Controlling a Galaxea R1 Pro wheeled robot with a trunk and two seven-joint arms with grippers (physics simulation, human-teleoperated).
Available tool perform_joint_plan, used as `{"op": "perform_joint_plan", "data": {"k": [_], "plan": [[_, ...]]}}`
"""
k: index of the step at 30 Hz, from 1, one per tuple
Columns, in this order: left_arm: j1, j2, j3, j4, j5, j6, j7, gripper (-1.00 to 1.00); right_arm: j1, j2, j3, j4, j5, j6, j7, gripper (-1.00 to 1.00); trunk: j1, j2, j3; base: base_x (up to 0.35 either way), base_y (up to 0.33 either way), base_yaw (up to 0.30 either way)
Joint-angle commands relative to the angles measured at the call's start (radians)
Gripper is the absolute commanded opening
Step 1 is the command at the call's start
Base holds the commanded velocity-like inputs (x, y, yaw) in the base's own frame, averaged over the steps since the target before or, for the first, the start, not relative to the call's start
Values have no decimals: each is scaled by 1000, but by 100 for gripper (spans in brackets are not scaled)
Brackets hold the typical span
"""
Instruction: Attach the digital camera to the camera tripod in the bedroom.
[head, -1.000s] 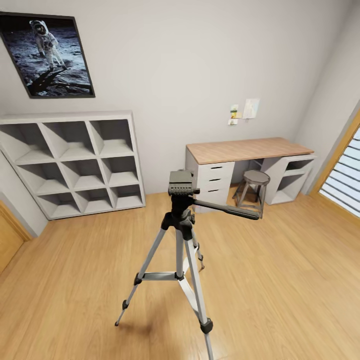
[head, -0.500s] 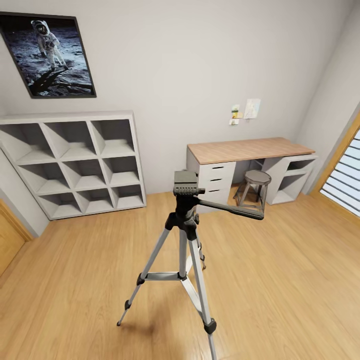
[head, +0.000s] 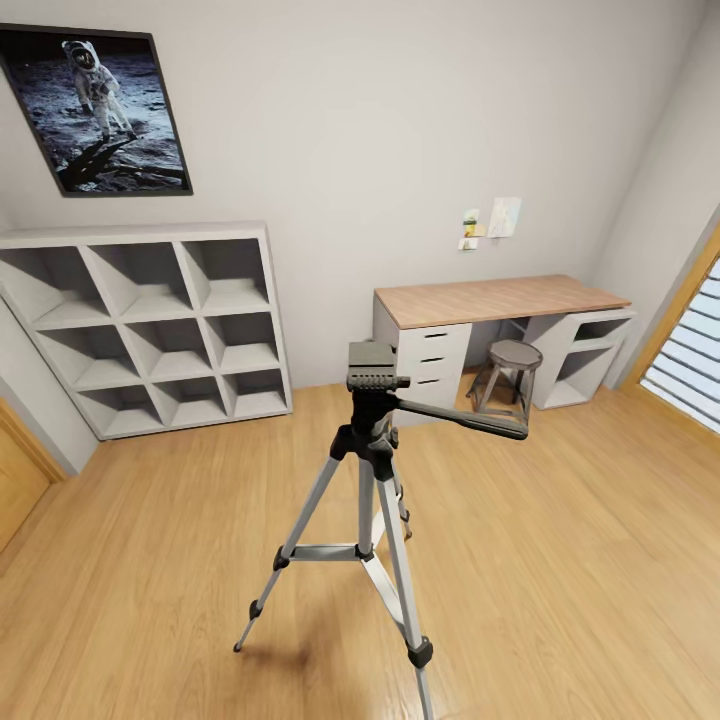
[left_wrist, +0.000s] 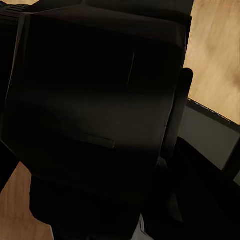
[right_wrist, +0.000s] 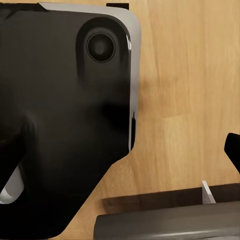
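Observation:
The camera tripod (head: 372, 470) stands on the light wood floor of the bedroom, in the middle of the head view. Its three silver legs are spread, and its black head (head: 372, 366) is bare on top. The long black pan handle (head: 460, 417) points right toward the desk. The digital camera is in my left gripper. In the right wrist view my right gripper (right_wrist: 121, 167) hangs over the floor beside a black, silver-edged part of my own body (right_wrist: 65, 110), one fingertip (right_wrist: 232, 150) far out at the edge, nothing between. The left wrist view faces the dark digital camera, and the left fingers cannot be made out.
A white cube shelf (head: 150, 325) stands against the back wall on the left, under the astronaut picture (head: 100, 110). At the right stand a wood-topped desk (head: 495, 298) with drawers and a round grey stool (head: 512, 370). A slatted door (head: 690, 360) is at the right edge.
The head view shifted slightly between one second and half a second ago, so the tripod sits a little further right in the picture. Since then nothing has moved.

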Motion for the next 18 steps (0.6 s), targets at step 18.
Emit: {"op": "perform_joint_plan", "data": {"k": [18], "plan": [[0,3,-8,1,9,-3,-2,-100,-1,-8,-7,-65,13,-8,-8,100,0,-1,-1,0,0,0]]}}
